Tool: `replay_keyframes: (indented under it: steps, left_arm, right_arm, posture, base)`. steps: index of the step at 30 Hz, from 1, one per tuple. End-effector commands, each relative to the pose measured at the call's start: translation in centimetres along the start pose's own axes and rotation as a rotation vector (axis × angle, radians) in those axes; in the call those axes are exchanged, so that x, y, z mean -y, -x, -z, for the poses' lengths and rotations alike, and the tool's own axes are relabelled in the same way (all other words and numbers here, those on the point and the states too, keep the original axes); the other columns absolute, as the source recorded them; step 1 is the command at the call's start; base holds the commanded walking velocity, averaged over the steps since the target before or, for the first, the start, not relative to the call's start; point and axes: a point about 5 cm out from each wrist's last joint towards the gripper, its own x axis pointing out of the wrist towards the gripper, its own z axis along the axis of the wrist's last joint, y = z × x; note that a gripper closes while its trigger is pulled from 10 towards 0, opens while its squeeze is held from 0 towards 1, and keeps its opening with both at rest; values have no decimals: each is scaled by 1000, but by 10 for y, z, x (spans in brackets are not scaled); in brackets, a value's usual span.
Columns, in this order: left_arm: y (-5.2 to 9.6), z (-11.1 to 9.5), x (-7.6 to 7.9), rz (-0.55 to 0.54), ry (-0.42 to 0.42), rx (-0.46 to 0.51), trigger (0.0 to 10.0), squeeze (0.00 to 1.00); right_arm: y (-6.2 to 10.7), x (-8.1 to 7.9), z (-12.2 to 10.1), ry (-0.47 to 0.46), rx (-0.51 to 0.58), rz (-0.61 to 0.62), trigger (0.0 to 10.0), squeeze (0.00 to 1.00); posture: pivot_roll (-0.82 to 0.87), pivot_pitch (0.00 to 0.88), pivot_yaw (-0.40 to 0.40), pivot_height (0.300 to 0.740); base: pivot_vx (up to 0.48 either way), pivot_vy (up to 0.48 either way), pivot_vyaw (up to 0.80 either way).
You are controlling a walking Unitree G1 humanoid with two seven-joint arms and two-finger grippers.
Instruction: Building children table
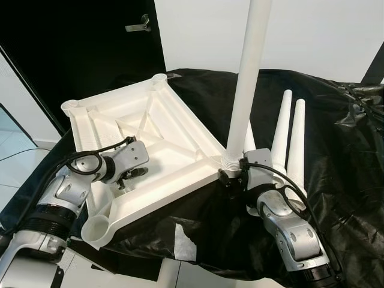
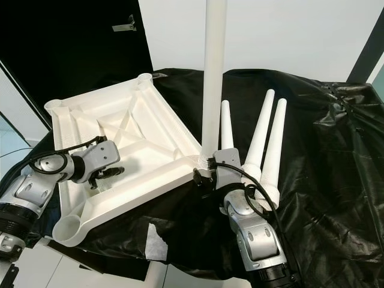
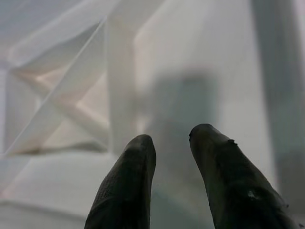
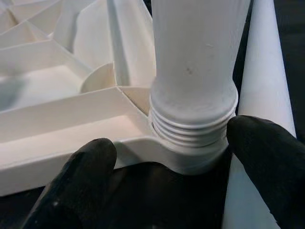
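Black sheeting (image 1: 336,150) underneath; my right gripper (image 4: 167,167), fingers open, straddles the table leg (image 1: 246,84); I'd keep it upright while threading into the upturned tabletop (image 1: 138,129), left gripper (image 1: 135,174) fingers slightly parted, empty.

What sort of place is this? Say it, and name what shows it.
Probably a room in a home, used for assembly: a black door, a white wall, and a black sheet holding an upturned tabletop and its legs.
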Motion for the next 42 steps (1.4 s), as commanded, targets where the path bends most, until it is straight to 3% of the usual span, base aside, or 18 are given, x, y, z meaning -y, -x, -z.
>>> replay_keyframes:
  steps: [1, 5, 10, 15, 20, 21, 26, 33, 37, 39, 40, 42]
  left_arm:
    - [4, 6, -11, -169, -7, -33, 10000, 0]
    - [14, 14, -19, -195, 28, -52, 10000, 0]
    - [14, 17, -14, -166, 23, -58, 10000, 0]
    - [12, 8, 10, 4, 47, 17, 10000, 0]
    - [11, 6, 20, 68, 48, 23, 10000, 0]
    - [9, 3, 37, 153, 30, 26, 10000, 0]
    - [9, -2, 50, 212, 34, 48, 10000, 0]
    - [16, -28, 65, 272, 63, 157, 10000, 0]
    - [15, -27, 55, 205, 59, 165, 10000, 0]
    - [17, -26, 37, 104, 74, 174, 10000, 0]
    - [17, -26, 37, 104, 74, 174, 10000, 0]
    - [25, -22, 10, -34, 82, 157, 10000, 0]
  right_arm:
    - [0, -8, 3, 4, -27, -45, 10000, 0]
    - [-3, -14, 0, 13, -32, -91, 10000, 0]
    - [-3, -18, -3, 13, -36, -122, 10000, 0]
    - [-2, -20, -4, 35, -95, -152, 10000, 0]
    - [-2, -18, -3, 35, -115, -148, 10000, 0]
    - [-5, -14, -2, 18, -128, -126, 10000, 0]
    - [-7, -10, -2, 24, -126, -113, 10000, 0]
    - [-8, -4, -1, 42, -124, -101, 10000, 0]
    - [-9, -4, -5, 48, -92, -98, 10000, 0]
    - [-8, -2, -8, 55, -71, -95, 10000, 0]
    - [-8, -2, -8, 55, -71, -95, 10000, 0]
    - [-6, 1, -8, 53, -69, -84, 10000, 0]
  posture:
    - [-7, 0, 58, 740]
    - [-1, 0, 55, 740]
    - [0, 0, 54, 740]
    - [-1, 0, 55, 740]
    - [-1, 0, 56, 740]
    - [-2, 0, 59, 740]
    - [-2, 0, 62, 740]
    - [8, 0, 66, 740]
    - [9, 0, 63, 740]
    - [5, 0, 66, 740]
    - [5, 0, 66, 740]
    - [3, 0, 66, 740]
  base:
    - [0, 0, 0]
    - [0, 0, 0]
    - [0, 0, 0]
    - [0, 0, 0]
    - [0, 0, 0]
    - [0, 0, 0]
    - [0, 0, 0]
    - [0, 0, 0]
    - [0, 0, 0]
    - [0, 0, 0]
    - [0, 0, 0]
    - [0, 0, 0]
